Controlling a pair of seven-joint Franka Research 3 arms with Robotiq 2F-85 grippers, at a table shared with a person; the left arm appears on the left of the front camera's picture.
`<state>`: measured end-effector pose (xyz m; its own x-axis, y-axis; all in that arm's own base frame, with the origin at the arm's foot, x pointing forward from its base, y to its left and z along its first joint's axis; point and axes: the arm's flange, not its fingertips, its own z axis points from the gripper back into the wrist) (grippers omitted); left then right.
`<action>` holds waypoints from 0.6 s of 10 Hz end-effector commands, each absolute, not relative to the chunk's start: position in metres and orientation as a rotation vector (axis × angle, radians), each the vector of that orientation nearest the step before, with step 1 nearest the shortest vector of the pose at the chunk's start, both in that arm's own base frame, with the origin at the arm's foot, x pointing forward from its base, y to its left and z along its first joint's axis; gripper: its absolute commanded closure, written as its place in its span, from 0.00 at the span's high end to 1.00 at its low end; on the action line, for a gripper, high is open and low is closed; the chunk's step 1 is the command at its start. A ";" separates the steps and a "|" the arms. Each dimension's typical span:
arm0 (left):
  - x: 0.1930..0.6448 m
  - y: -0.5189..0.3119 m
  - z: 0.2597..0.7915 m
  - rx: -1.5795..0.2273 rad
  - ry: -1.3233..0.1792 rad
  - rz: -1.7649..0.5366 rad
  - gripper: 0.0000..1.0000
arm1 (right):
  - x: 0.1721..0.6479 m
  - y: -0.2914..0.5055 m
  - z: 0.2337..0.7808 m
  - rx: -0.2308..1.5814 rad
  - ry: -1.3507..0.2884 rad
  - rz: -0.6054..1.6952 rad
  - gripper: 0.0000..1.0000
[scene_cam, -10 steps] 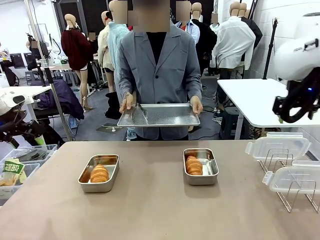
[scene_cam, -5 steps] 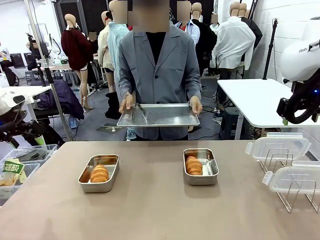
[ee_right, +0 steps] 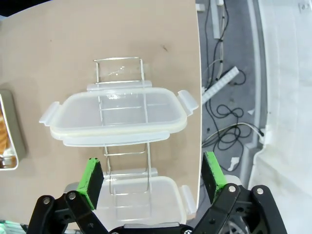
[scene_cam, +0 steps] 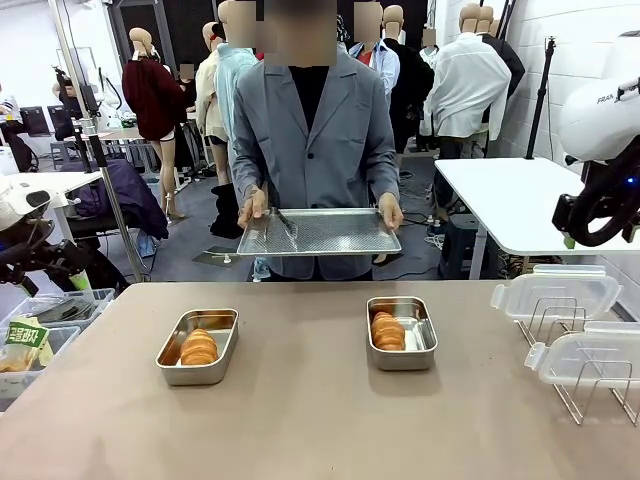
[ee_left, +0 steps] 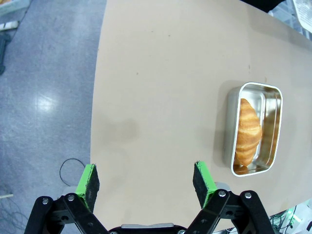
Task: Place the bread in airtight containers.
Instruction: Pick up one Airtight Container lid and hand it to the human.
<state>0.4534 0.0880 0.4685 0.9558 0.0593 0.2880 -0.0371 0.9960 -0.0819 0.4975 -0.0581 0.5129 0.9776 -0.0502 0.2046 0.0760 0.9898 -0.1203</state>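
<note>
Roll (scene_cam: 199,347) in each open tin (scene_cam: 190,376); lids (scene_cam: 555,293) on wire rack (scene_cam: 548,318); fingers (ee_left: 89,179) apart

Left claw (ee_left: 145,176) and right claw (ee_right: 152,171) both hang wide open, pointing downward, empty.

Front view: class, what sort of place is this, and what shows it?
Probably a robotics lab or test workshop: a white robot arm hangs beside the table, loose cables trail over a bare floor, and a plain workbench stands behind.

Table (scene_cam: 300,420): tan top.
Tins: left tin (scene_cam: 197,346) and right tin (scene_cam: 401,332) sat apart, uncovered.
Right edge: wire rack (ee_right: 119,59) stood there.
</note>
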 end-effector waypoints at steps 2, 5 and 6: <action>0.453 0.088 0.470 -0.077 -0.296 0.068 1.00 | 0.497 -0.056 0.511 -0.144 -0.198 -0.084 1.00; 0.453 0.088 0.470 -0.077 -0.296 0.068 1.00 | 0.497 -0.056 0.511 -0.144 -0.198 -0.084 1.00; 0.453 0.088 0.470 -0.077 -0.296 0.068 1.00 | 0.497 -0.056 0.511 -0.144 -0.198 -0.084 1.00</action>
